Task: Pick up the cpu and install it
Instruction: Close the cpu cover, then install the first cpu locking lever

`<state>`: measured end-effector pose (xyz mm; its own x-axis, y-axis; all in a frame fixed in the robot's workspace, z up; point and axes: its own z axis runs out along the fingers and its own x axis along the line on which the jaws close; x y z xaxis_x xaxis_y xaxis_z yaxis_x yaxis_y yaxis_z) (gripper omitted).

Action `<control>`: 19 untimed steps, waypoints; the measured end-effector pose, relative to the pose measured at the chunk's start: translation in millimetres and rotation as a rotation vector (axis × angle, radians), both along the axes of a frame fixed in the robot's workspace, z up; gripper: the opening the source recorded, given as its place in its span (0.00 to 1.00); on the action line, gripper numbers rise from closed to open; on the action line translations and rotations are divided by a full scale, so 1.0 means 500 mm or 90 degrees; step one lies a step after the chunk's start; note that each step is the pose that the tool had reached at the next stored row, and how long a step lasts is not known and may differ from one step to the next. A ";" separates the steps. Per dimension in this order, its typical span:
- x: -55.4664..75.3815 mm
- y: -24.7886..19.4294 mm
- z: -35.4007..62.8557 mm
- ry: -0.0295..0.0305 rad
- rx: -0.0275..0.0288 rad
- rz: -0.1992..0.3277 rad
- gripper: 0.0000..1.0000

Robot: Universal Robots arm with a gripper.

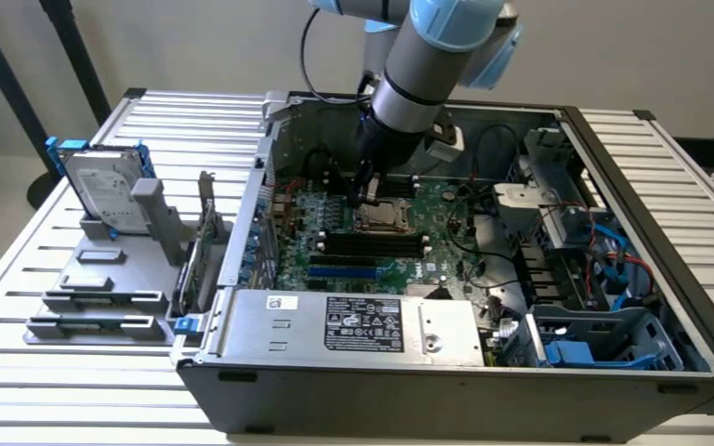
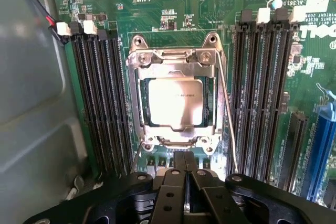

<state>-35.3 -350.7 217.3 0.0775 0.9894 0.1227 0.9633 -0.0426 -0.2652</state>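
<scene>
I'm watching the hand (image 2: pixel 185 167) from the wrist view: its two black fingers are pressing together, pinched shut with nothing between them. It is hanging just short of the socket (image 2: pixel 137 103), fingertips pointing at the socket's near edge; I cannot tell whether they are touching the board (image 2: pixel 173 3).

The cpu (image 2: pixel 176 100) is lying flat inside the socket, its pale silver top showing through the socket's metal window. A thin wire lever (image 2: pixel 226 114) is running along one side of the socket. Black memory slots (image 2: pixel 102 103) are flanking the socket on both sides.

In the exterior view the arm (image 1: pixel 426 65) is reaching down into the open case (image 1: pixel 456 400), with the hand (image 1: pixel 363 193) hovering just above the socket (image 1: pixel 379 216). A grey power supply (image 1: pixel 345 325) is sitting nearer the camera than the socket. Well apart from the socket, outside the case, a hard drive (image 1: pixel 103 190) is standing upright on the slatted table (image 1: pixel 34 372).
</scene>
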 end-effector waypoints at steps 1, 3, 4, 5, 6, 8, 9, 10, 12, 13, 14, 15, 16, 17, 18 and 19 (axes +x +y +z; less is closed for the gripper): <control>-0.003 -0.0001 0.003 0.0000 -0.0001 0.000 0.11; -0.011 -0.0002 0.008 0.0000 0.0000 0.000 0.11; -0.015 -0.0003 0.010 0.0000 -0.0001 0.000 0.11; -0.018 -0.0005 0.010 -0.0001 0.0001 0.000 0.11; -0.019 -0.0005 0.010 -0.0001 0.0001 0.000 0.11; -0.019 -0.0006 0.010 0.0000 0.0005 0.000 0.11; -0.019 -0.0006 0.010 0.0000 0.0005 0.000 0.11; -0.019 -0.0006 0.010 0.0000 0.0005 0.000 0.11; -0.019 -0.0006 0.010 0.0000 0.0005 0.000 0.11; -0.019 -0.0006 0.010 0.0000 0.0005 0.000 0.11; -0.019 -0.0007 0.010 0.0000 0.0005 0.000 0.11; -0.019 -0.0006 0.010 0.0000 0.0005 0.000 0.11; -0.019 -0.0006 0.010 0.0000 0.0005 0.000 0.11; -0.019 -0.0006 0.010 0.0000 0.0005 0.000 0.11; -0.019 -0.0006 0.010 0.0000 0.0005 0.000 0.11; -0.019 -0.0006 0.010 0.0000 0.0005 0.000 0.11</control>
<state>-44.9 -351.0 222.3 0.0775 0.9893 0.1234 0.9632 -0.0424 -0.2652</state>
